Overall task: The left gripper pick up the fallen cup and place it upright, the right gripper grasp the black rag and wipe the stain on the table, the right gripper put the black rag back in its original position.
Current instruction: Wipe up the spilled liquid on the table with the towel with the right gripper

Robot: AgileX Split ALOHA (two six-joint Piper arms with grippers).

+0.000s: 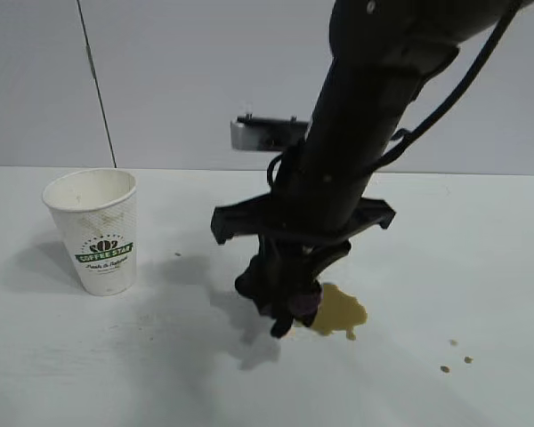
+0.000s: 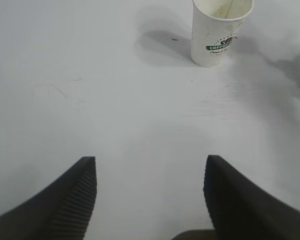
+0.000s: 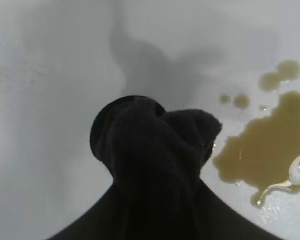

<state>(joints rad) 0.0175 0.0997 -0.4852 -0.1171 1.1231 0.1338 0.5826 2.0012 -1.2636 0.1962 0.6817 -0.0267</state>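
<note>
1. The cup [image 1: 98, 229] is being shown upright on the counter [image 1: 481, 258], well apart from the spill, so the first step is judged done.
2. The left claw [image 2: 150, 192] is being held spread and empty above bare counter, with the cup far ahead of it.
3. The black rag [image 1: 289, 298] is being pinched in the right claw [image 1: 285, 311], which is being pointed steeply down; its fingers are wrapped in cloth and mostly hidden.
4. The stain [image 1: 341, 311] is being shown just beside the rag's edge, on the side away from the cup; contact is perhaps being made at the near rim, though most of the blotch is unwiped.
5. The wipe is judged to be turning on a sideways sweep away from the cup, with the right arm being by far the nearer one.
6. A few droplets [image 3: 232, 100] are being left around the blotch.
</note>
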